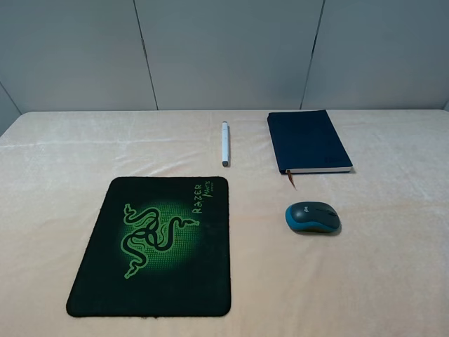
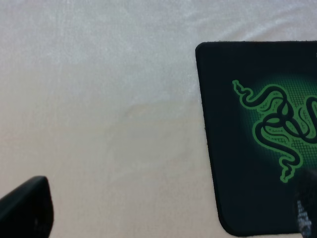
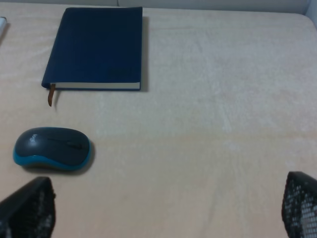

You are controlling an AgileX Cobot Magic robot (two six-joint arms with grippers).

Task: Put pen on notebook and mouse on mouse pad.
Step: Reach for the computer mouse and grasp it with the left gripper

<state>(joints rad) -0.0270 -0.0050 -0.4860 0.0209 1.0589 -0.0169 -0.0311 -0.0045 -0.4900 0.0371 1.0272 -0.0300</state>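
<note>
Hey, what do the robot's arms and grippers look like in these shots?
Only fingertips show, in the wrist views. The right gripper has two black fingers with a dotted, mesh-like texture. The left gripper shows a plain black rounded finger and a grainy dark sliver. No arms, cables or markings visible.

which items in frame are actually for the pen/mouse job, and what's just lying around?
For the job:
- white pen
- navy notebook
- grey and teal mouse
- black Razer mouse pad

Not for the job:
- beige table cover
- grey wall panels
No other loose items show in any view.
</note>
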